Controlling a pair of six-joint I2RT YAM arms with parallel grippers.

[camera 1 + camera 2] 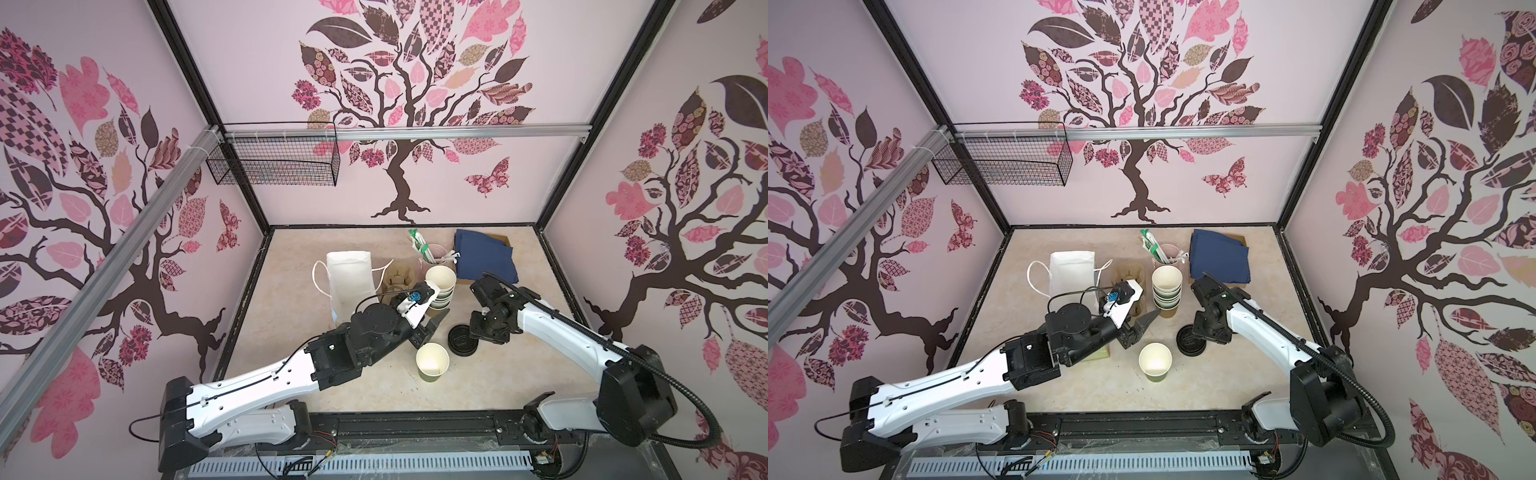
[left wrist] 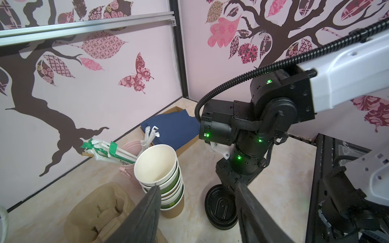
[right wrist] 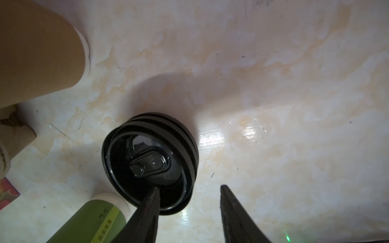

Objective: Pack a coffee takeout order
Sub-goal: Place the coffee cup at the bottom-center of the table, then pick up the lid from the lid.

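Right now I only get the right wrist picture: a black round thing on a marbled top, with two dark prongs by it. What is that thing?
Observer: It is a stack of black lids, and the prongs belong to the open right end effector. In both top views the olive-green cup beside it stands upright with no lid on.
Operator: Is the other arm doing anything?
Observer: The left end effector hovers open and empty between that cup and a stack of lidless cups.
Operator: Where might the cup go afterwards?
Observer: Probably into the tan pulp carrier, which sits farther back beside a white paper bag with white handles.
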